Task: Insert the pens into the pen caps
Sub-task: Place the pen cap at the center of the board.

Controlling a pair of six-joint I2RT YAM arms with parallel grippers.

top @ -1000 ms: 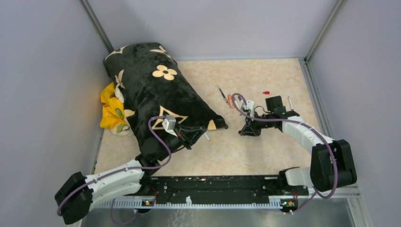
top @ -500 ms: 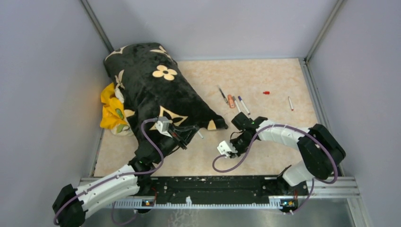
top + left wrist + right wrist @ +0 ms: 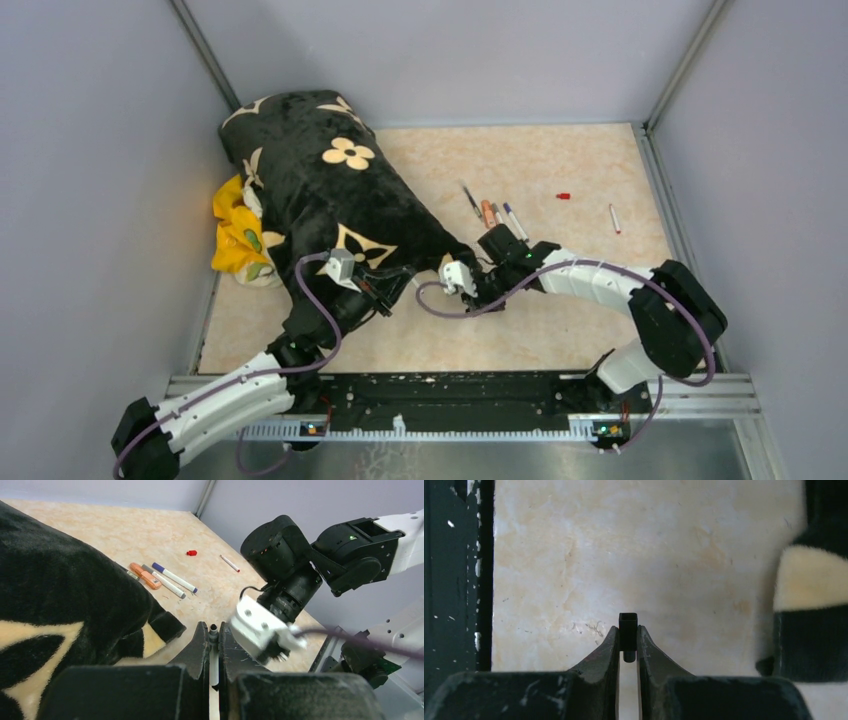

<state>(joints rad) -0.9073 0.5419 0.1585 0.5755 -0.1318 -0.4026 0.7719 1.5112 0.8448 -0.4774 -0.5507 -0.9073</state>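
Left wrist view tells most of the story. The left gripper [image 3: 212, 630] has its jaws clamped on a white pen [image 3: 214, 652], barrel running back between the fingers and the dark tip poking out front toward the other arm. Makes sense to me: tip forward is what you want if a cap is coming at it.

Right wrist view shows the other half. The right gripper [image 3: 628, 632] is pinching a small black cap [image 3: 628, 624] right at its fingertips, with a squarish end sticking out past the jaws (can't tell from here if that's the open end).

From the top camera the left gripper points level and the right one down at the table [image 3: 560, 150], near but not touching, just beside the corner of the black patterned cushion [image 3: 330, 190]. I'd say the cap isn't lined up with the pen yet, as it's held low over the table.

Everything else lies further back: an orange marker [image 3: 146, 576], white markers [image 3: 175, 577] beside it, and a red cap [image 3: 191, 553] and another thin pen [image 3: 230, 563] well apart from those. My guess at the risk: with a cap that tiny, any misalignment and the tip just glances off.
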